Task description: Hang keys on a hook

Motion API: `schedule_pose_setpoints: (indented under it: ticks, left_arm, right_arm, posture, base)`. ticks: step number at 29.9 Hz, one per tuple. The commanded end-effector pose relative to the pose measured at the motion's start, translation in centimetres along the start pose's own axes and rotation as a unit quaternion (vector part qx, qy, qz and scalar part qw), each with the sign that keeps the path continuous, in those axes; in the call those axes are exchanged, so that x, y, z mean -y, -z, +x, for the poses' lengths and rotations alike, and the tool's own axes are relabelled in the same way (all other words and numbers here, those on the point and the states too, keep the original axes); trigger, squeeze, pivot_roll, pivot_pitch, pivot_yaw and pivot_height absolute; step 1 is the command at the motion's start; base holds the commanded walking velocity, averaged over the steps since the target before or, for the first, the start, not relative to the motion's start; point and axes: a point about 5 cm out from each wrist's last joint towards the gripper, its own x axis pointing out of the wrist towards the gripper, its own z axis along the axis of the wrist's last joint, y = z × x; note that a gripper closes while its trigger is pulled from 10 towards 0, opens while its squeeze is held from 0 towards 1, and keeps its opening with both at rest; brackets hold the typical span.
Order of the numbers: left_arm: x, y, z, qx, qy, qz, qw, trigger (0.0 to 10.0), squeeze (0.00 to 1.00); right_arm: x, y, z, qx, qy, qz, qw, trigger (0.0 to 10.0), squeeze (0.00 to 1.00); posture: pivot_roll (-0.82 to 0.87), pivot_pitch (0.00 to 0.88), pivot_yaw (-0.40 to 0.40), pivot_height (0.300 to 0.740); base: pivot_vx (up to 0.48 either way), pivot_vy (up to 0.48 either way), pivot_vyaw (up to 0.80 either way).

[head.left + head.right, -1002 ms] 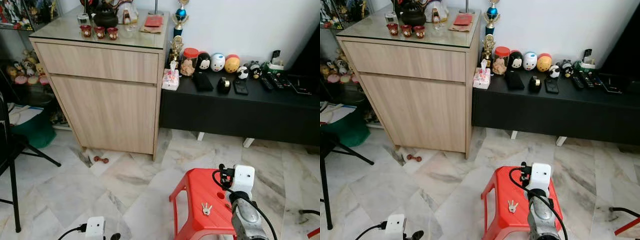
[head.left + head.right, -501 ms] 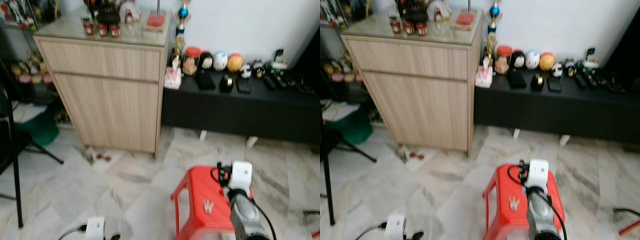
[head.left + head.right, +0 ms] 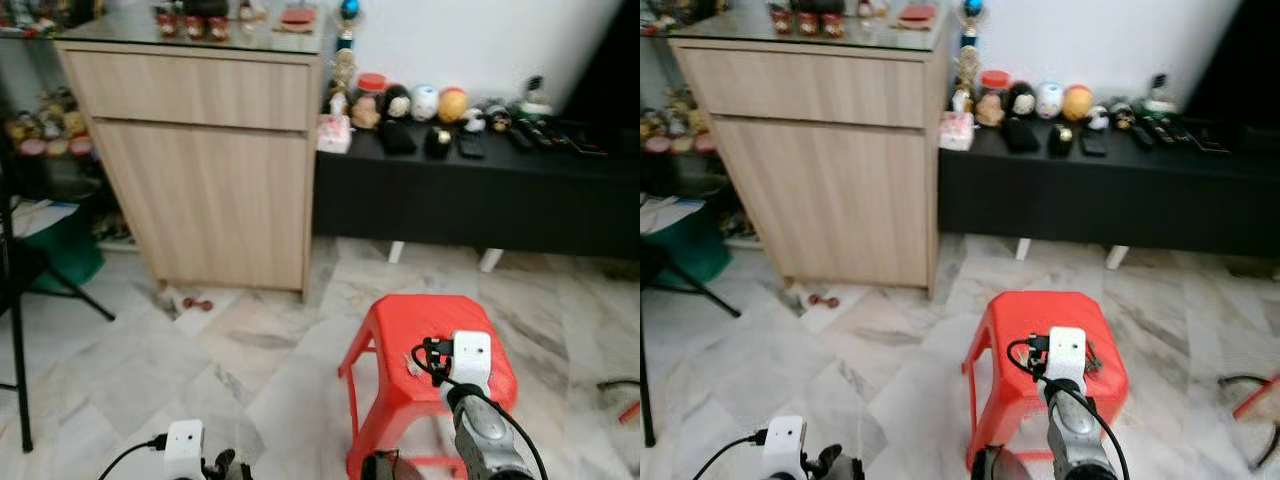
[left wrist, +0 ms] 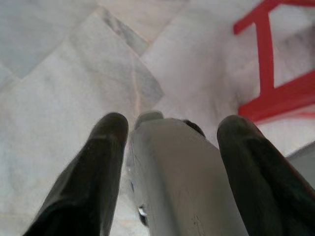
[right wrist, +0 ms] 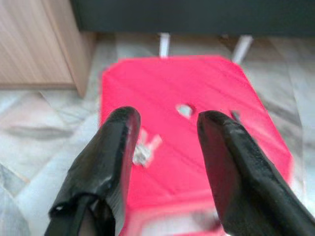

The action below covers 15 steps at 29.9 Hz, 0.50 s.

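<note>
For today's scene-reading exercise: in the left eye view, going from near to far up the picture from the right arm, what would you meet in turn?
Right gripper over the keys → red stool → marble floor → black low cabinet → row of round figurines → white wall.

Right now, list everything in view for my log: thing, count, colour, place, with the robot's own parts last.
keys: one bunch, silver, lying on the stool top
stool: one, red plastic, on the marble floor before the robot
cabinet: one, light wood, glass-topped, against the wall on the left
low bench: one, black, right of the cabinet, with a row of small figurines, remotes and a tissue box
black folding chair: one, at the far left edge
right gripper: fingers black and open, poised above the stool near the keys
left gripper: fingers black and open, low over a grey, rounded thing beside the stool
</note>
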Motion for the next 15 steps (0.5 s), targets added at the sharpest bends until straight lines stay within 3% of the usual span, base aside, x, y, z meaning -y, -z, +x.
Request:
schedule_pose_setpoints:
  ticks: [1, 15]
  left_arm:
    - [0.69, 2.39, -0.53, -0.045, 0.011, -0.001, 0.999, 10.0, 0.0]
    - [0.68, 2.52, -0.58, -0.046, 0.01, -0.002, 0.999, 10.0, 0.0]
  right_arm:
    - [-0.31, -1.32, 0.74, 0.005, -0.003, 0.007, 1.0, 10.0, 0.0]
    - [0.3, -2.07, 1.61, -0.038, 0.036, 0.041, 0.998, 10.0, 0.0]
  posture:
    - [0.04, 0.017, -0.099, 0.631]
    - [0.05, 0.021, -0.098, 0.631]
  base:
    - [0.0, 0.0, 0.0]
    - [0.0, 0.0, 0.0]
